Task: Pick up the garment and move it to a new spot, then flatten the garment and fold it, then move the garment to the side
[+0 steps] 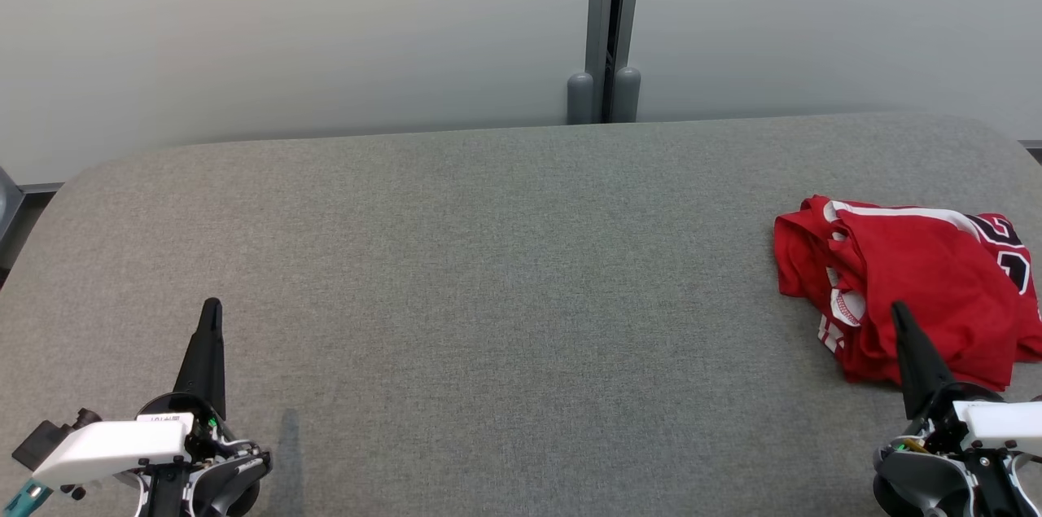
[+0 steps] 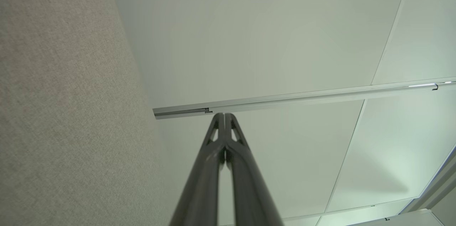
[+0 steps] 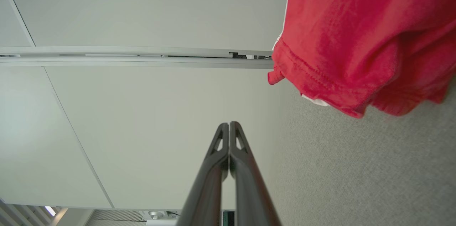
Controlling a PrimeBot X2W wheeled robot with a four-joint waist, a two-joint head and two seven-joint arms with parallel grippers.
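You had the shirt [image 1: 912,281] crumpled at the right edge of the tabletop [image 1: 488,256], just ahead of your right end effector [image 1: 898,308]; the left end effector [image 1: 212,304] sat well apart. Both were pressed together, empty.

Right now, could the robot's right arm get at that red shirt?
Probably yes. The red shirt lies crumpled on the grey table just ahead of the right arm, nothing between them. Its jaws are shut, so they would need to open first.
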